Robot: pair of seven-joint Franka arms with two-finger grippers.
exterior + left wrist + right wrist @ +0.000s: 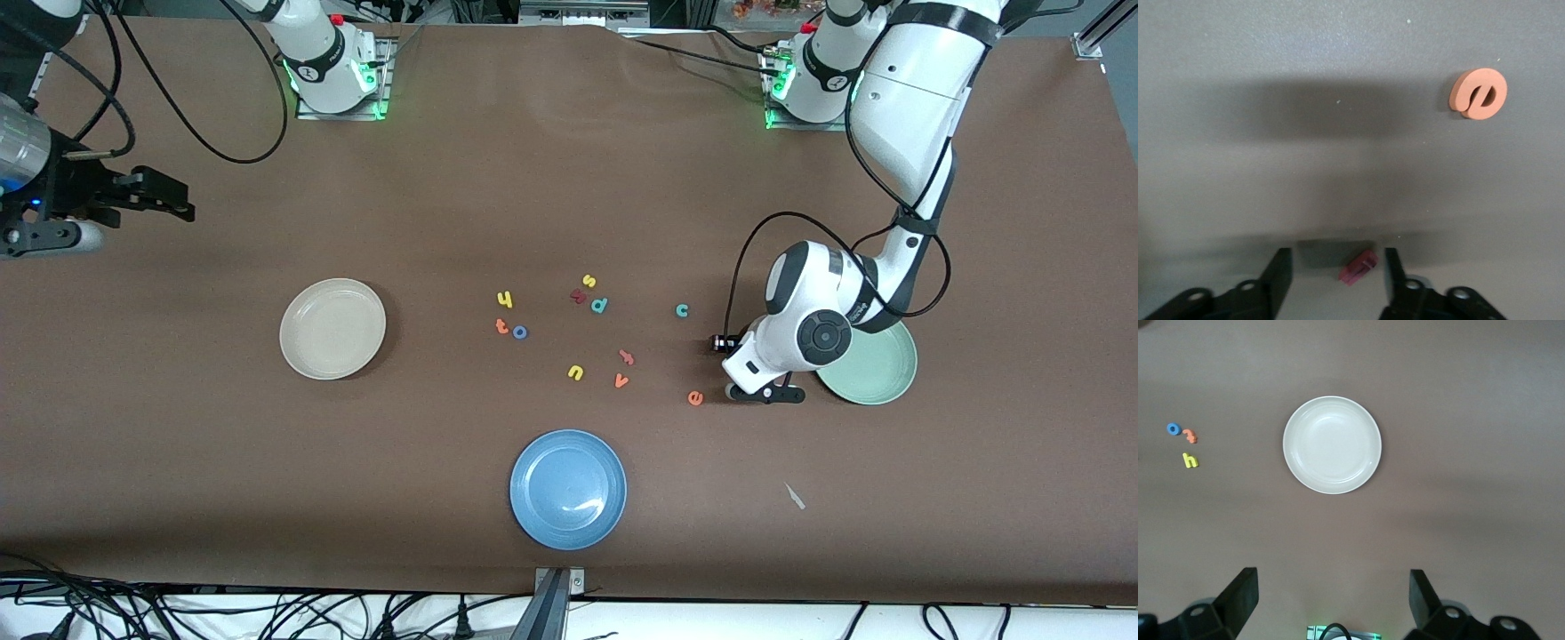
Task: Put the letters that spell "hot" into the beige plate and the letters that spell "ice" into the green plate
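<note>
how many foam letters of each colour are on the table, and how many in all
yellow: 3 (h, s, u)
orange: 4 (t, e, v, unclear letter beside the v)
teal: 2 (c, d)
dark red: 2 (i, wider letter)
blue: 1 (o)
total: 12

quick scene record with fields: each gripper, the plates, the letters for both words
left gripper: low at the table beside the green plate, fingers either side of the dark red i, not shut on it
right gripper: open, moving high up near the beige plate
both plates: no letters in them
h, t, o: on the table
c, e: on the table
</note>
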